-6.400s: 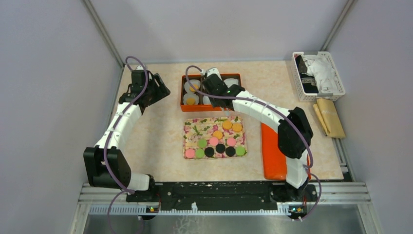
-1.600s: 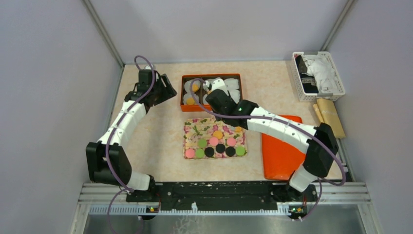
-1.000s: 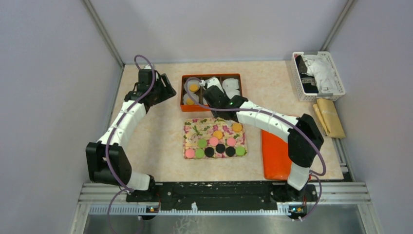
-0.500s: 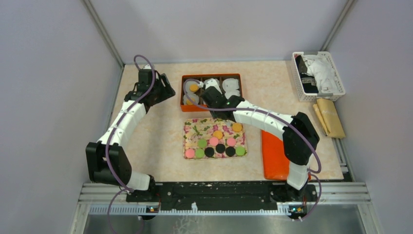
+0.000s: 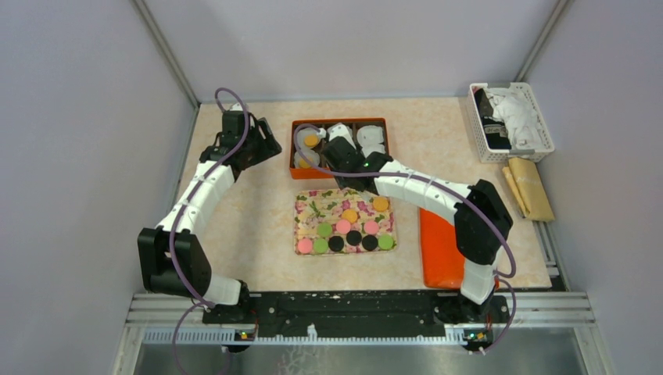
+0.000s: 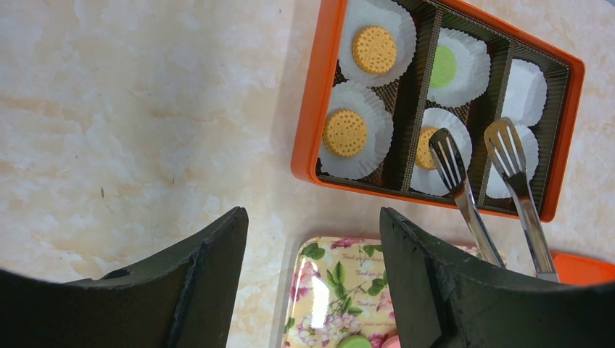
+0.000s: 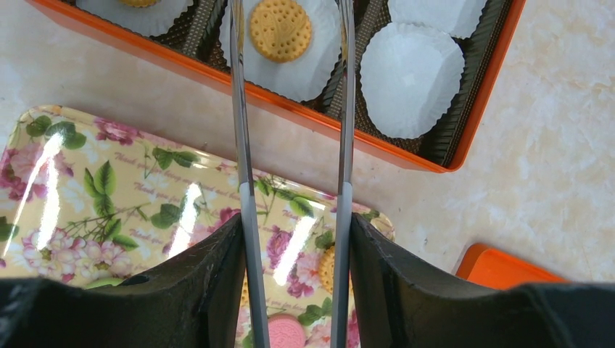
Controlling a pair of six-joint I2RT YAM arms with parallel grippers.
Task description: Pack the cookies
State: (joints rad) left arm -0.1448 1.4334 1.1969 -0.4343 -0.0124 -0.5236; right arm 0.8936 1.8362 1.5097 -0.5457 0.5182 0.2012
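Observation:
Several cookies (image 5: 353,237) in orange, green, pink and black lie on the floral tray (image 5: 313,207). The orange box (image 5: 338,123) holds white paper cups. Two orange cookies (image 6: 374,49) sit in its left cups and a green one (image 6: 443,67) in the middle. My right gripper (image 7: 294,221) is shut on metal tongs (image 7: 241,145). The tong tips stand spread on either side of an orange cookie (image 7: 280,29) lying in a near middle cup. A pink cookie (image 7: 286,331) shows below the jaws. My left gripper (image 6: 312,217) is open and empty, left of the box.
An empty paper cup (image 7: 411,69) sits in the box's near right cell. An orange lid (image 5: 442,250) lies right of the tray. A white basket (image 5: 512,121) with cloth and a tan packet (image 5: 530,187) are at the far right.
My right arm carried the tongs from the tray to the box. The tong arms have spread apart over the cup. One orange cookie fewer lies on the tray than in the earliest frame.

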